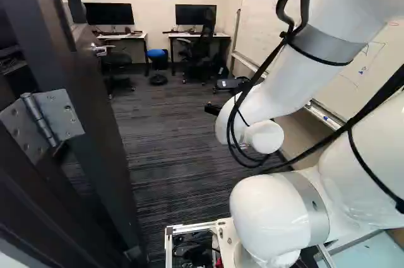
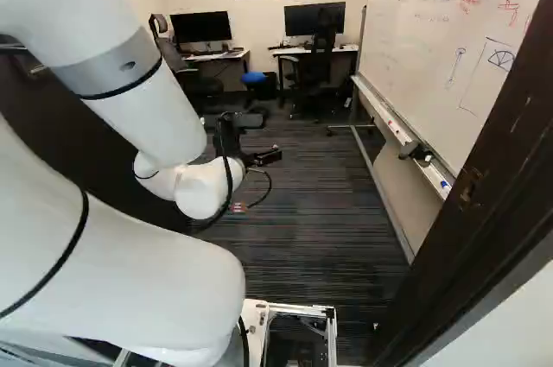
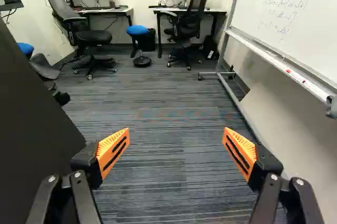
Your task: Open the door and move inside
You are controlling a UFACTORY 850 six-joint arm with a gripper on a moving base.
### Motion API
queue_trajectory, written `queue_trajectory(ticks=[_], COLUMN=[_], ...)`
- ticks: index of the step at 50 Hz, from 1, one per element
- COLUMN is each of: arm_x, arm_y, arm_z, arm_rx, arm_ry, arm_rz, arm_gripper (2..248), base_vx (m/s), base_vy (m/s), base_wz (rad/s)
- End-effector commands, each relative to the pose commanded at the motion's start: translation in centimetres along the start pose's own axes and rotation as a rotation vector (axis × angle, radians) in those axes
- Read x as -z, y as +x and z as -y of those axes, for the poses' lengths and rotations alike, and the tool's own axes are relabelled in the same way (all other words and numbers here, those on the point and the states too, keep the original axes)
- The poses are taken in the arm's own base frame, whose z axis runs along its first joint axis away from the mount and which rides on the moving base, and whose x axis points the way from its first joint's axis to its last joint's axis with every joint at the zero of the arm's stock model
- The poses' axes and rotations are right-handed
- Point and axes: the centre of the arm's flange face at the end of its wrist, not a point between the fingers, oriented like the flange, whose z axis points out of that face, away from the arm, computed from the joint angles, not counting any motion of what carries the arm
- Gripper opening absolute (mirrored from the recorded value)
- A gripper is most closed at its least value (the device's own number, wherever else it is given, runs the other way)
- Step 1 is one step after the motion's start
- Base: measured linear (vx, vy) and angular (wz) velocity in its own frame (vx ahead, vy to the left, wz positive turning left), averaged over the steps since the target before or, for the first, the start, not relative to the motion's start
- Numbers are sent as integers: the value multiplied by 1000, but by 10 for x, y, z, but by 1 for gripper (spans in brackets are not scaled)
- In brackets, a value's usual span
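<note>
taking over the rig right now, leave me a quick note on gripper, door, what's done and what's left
Gripper: open, fingers wide apart, nothing between them, pointing into the room over the carpet.
Door: standing open at the left of the left base view, handle not held. Door frame close at the right of the right base view.
Done: door open, arm reaching ahead into the room.
Left: driving the base in; it looks to be about at the doorway. I'd watch the door, the frame and the whiteboard beyond it.
</note>
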Motion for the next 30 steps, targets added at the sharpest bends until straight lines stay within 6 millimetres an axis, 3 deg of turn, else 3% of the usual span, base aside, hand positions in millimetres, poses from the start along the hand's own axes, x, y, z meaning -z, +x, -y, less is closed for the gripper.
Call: queue_trajectory(ticks=[30], arm_x=[0], arm_y=[0], arm_z=[0], arm_rx=[0], arm_ry=[0], arm_rz=[0], arm_gripper=[247], base_vx=[150], base_vy=[-1], base_wz=[-11])
